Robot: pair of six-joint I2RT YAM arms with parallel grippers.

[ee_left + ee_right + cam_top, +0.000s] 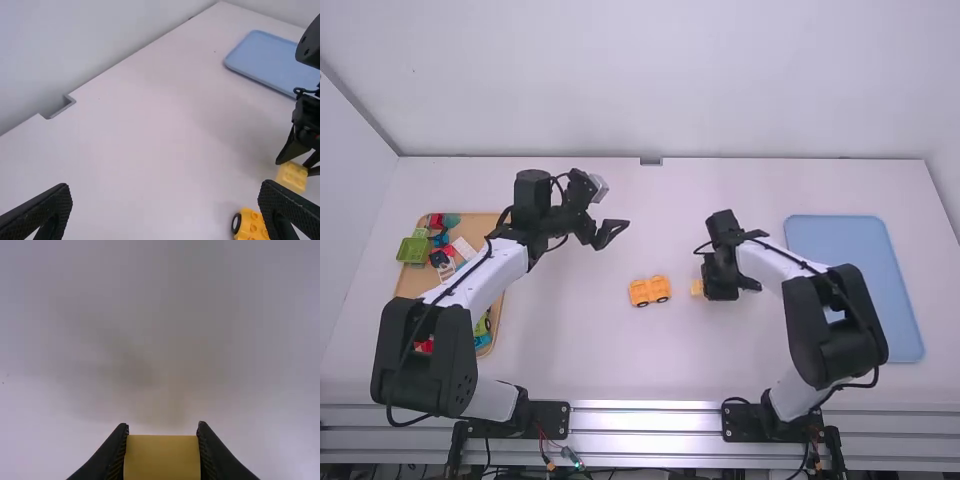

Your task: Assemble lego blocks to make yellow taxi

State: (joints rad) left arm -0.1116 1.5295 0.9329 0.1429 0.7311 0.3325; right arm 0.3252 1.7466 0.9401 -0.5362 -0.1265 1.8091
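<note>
Holding the yellow block between the fingers of my right gripper, I have it near the wheeled taxi base, which sits on the table. My left gripper is wide and empty. The block should be light, stiff and a little slippery, best taken by opposite sides. Whether it touches the table, I cannot say surely.

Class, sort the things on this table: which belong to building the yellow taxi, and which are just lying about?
For the job:
Wheeled yellow base
Yellow block, held in the right tool

Probably just lying about:
Blue tray
Brown tray
Coloured pieces on the brown tray
</note>
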